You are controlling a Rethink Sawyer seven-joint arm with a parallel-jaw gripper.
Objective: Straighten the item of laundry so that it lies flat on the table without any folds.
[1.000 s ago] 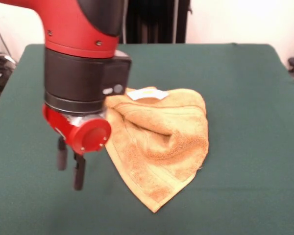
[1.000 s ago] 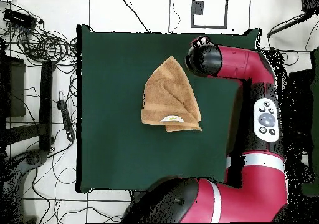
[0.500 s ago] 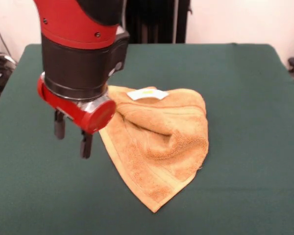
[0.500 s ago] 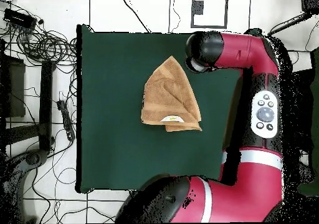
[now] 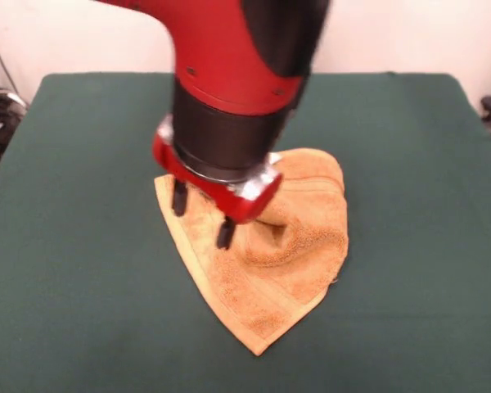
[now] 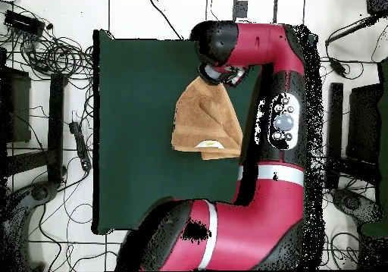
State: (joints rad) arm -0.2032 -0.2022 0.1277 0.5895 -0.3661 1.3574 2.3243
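Now the jaws (image 5: 202, 221) are hanging spread apart with nothing between them, having swung across from the bare green table (image 5: 65, 311) onto the towel (image 5: 270, 270) since half a second ago. Directly beneath and beside them, the golden-orange towel is lying folded into a rough triangle near the table's middle, unmoved, a raised crease sitting just beside one finger (image 5: 225, 233). Overhead, the arm (image 6: 282, 125) is now covering the towel's (image 6: 201, 117) pointed corner.
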